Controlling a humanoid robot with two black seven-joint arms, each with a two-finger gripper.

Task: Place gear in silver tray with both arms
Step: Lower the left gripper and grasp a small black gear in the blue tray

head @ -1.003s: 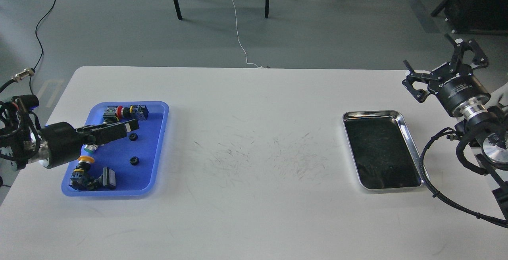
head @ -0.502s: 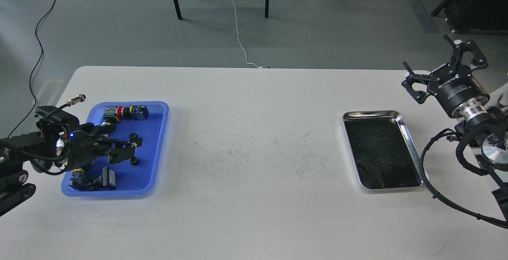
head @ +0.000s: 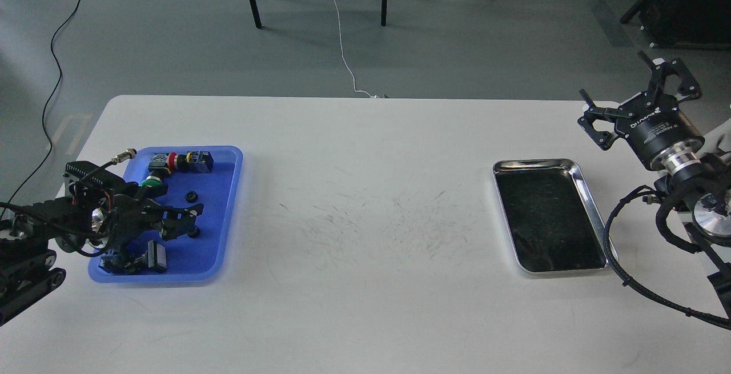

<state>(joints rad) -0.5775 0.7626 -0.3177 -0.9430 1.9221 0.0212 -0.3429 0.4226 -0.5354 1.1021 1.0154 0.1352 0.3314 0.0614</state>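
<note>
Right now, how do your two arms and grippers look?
Both are black. The right gripper has skeletal linkage fingers, a cylindrical body with white lettering, a silver collar and looping black cables. The left gripper has similar black linkages, a ribbed block, wires and a silver connector.

My left pincer (head: 191,221) covered a small black gear (head: 196,231) at lower left; whether it gripped was unclear.

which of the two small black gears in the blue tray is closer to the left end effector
The nearer gear, right at the left end effector; the other gear sits farther back.
</note>
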